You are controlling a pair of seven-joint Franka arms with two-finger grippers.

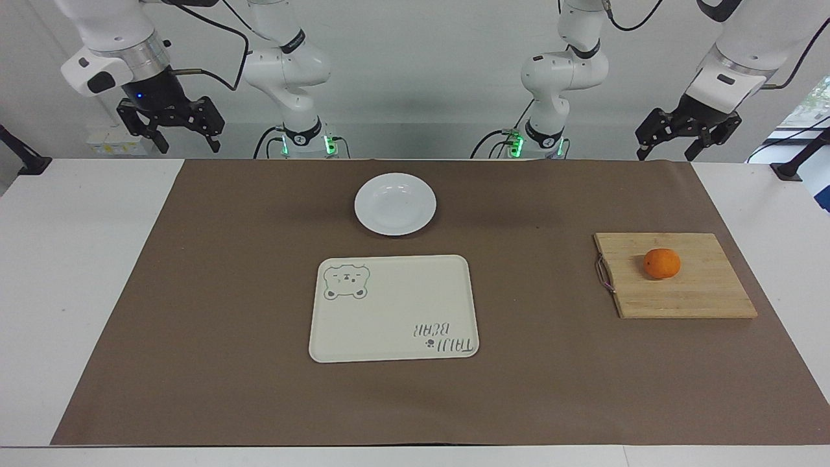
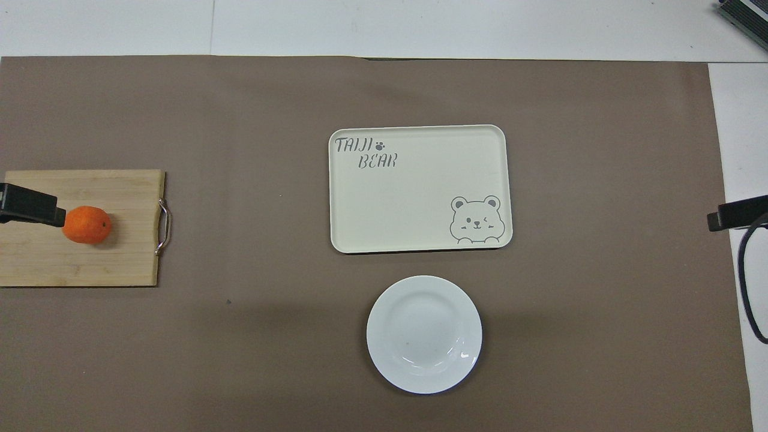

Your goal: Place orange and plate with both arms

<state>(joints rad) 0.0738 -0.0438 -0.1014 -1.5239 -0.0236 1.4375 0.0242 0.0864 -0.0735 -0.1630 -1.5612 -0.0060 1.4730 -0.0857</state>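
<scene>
The orange [image 1: 661, 263] [image 2: 86, 225] lies on a wooden cutting board [image 1: 687, 295] [image 2: 36, 264] toward the left arm's end of the table. The white plate [image 1: 395, 203] [image 2: 423, 333] rests bare on the brown mat at the middle, nearer to the robots than the cream tray. My left gripper [image 1: 668, 153] hangs open and empty, high over the cutting board. My right gripper [image 1: 187, 144] hangs the same way at its own end, open and empty. In the overhead view only one black fingertip of the left [image 2: 33, 206] and of the right [image 2: 735, 213] shows.
A cream rectangular tray [image 1: 389, 324] [image 2: 414, 210] with a bear drawing lies at the middle of the brown mat [image 1: 194, 292], farther from the robots than the plate. The board has a metal handle [image 2: 163, 227] on its side toward the tray.
</scene>
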